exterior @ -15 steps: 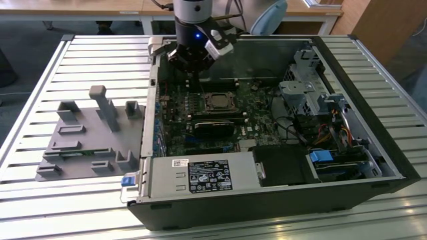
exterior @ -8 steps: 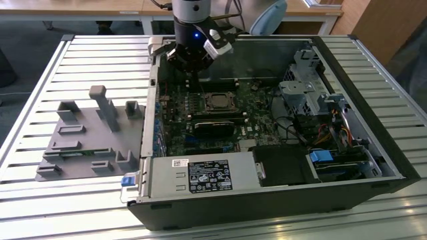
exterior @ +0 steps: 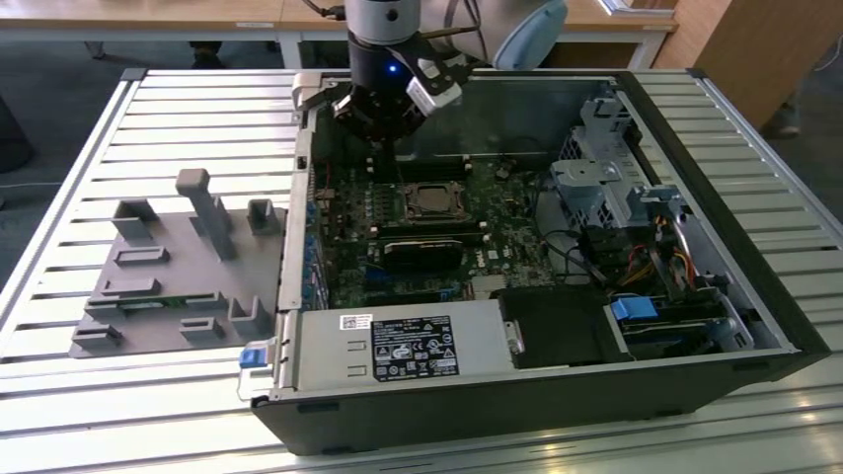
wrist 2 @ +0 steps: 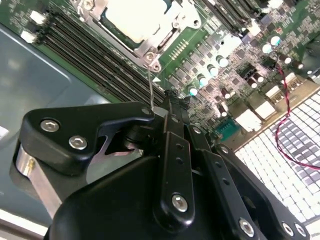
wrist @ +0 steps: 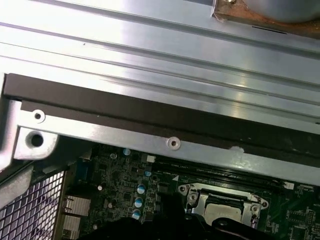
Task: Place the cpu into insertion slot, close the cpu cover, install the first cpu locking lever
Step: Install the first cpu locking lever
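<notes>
The second wrist view shows the black gripper (wrist 2: 174, 100) with jaws closed together at a thin silvery wire lever (wrist 2: 150, 85). The dull silver square cpu (wrist 2: 135, 17) lies under the silvery frame cpu cover (wrist 2: 145, 47). The exterior view sets the gripper inside the open black computer case (exterior: 527, 405).

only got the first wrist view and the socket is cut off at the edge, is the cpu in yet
observer: yes, the second wrist view shows the cpu seated, its silver top framed by the cpu cover, which lies flat around it.
operator: and the locking lever
observer: not latched. in that same view a thin wire lever stands up from the cover's corner and reaches up to the tip of the gripper.
</notes>
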### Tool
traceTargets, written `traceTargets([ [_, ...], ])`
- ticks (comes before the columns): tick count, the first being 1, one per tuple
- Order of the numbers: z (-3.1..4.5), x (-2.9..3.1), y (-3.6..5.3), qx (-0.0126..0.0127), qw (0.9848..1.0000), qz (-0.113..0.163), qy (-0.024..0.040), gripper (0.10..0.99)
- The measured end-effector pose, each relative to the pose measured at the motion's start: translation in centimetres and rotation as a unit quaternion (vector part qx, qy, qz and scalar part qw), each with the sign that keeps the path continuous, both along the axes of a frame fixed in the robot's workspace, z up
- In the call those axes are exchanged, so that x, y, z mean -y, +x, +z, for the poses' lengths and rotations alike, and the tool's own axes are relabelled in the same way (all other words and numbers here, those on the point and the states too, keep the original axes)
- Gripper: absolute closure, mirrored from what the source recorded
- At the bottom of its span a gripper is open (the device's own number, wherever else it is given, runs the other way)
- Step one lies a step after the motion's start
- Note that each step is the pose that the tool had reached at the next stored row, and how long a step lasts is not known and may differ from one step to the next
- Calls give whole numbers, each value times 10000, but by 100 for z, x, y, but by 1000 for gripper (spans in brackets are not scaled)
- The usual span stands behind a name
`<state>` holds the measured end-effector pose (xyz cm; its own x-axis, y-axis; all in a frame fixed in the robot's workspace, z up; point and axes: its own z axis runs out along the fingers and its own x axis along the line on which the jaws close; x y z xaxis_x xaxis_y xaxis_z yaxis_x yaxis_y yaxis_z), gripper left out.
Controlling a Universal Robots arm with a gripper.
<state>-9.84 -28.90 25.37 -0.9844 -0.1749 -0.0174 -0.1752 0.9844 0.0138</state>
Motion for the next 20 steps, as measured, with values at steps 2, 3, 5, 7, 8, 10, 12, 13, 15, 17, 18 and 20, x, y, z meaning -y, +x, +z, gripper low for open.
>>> traceTargets([
  [2, -1, -5, 43, 0, 10000, -1, 0, 980],
  [3, -1, -8, 69, 0, 10000, -2, 0, 980],
  [5, -3, -11, 123, 0, 10000, -6, 0, 980],
  [7, -5, -13, 173, 0, 10000, -17, 0, 980],
  [8, -6, -14, 195, 0, 10000, -25, 0, 980],
  [10, -10, -15, 236, 0, 10000, -34, 0, 980],
  [12, -16, -15, 262, 0, 10000, -35, 1, 980],
  [13, -18, -15, 273, 0, 10000, -35, 0, 980],
  [15, -19, -15, 292, 0, 10000, -35, 0, 980],
  [17, -20, -14, 300, 0, 10000, -36, 0, 980],
  [18, -20, -15, 303, -1, 10000, -36, -1, 980],
  [20, -21, -15, 306, 0, 10000, -38, 0, 980],
])
